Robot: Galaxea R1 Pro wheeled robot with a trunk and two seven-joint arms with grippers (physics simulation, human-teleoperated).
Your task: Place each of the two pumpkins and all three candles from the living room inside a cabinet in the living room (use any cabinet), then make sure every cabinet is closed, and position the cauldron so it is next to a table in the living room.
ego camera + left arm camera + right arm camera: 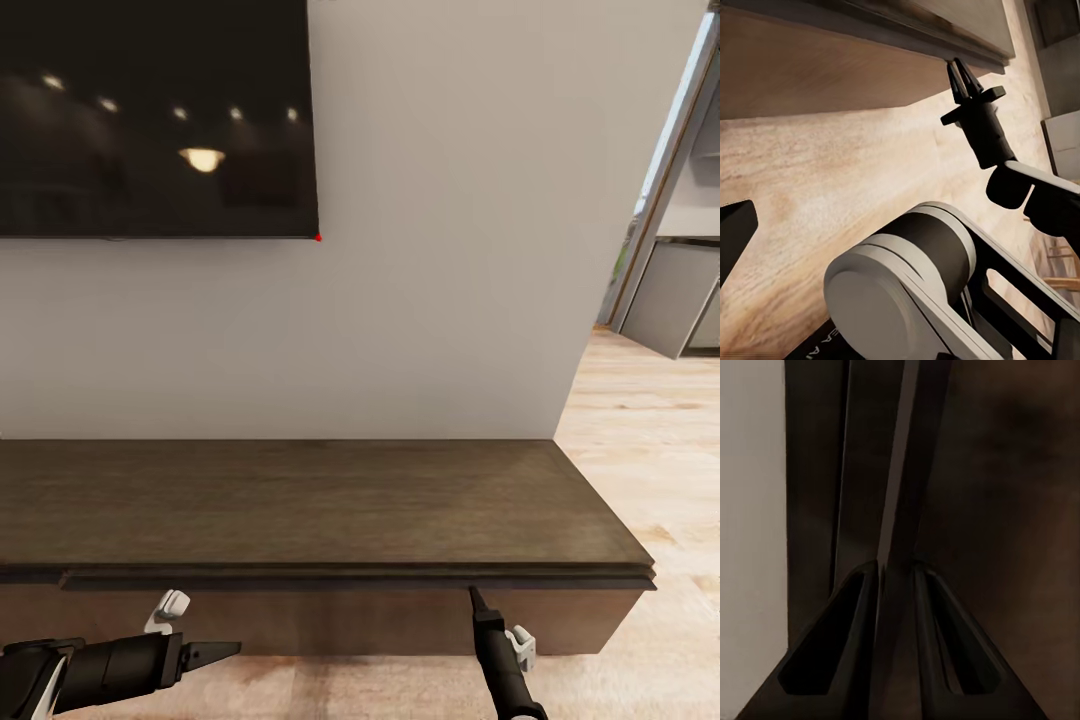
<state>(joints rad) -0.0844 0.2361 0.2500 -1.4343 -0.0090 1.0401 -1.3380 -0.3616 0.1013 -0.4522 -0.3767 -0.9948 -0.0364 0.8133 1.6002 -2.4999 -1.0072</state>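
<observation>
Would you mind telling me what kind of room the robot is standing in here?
Most likely a living room: a large dark wall-mounted screen hangs above a long, low dark-brown cabinet, with pale wood flooring running off to the right.

The cabinet [300, 510] was a long, low dark-brown wooden unit set against the pale wall, its flat top bare. A thin overhanging lip ran along the front, and its drawer front [330, 615] stood slightly out, ajar.

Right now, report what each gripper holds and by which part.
Right gripper pinches the cabinet's thin front lip under the top, fingers nearly closed. Left gripper holds nothing.
</observation>
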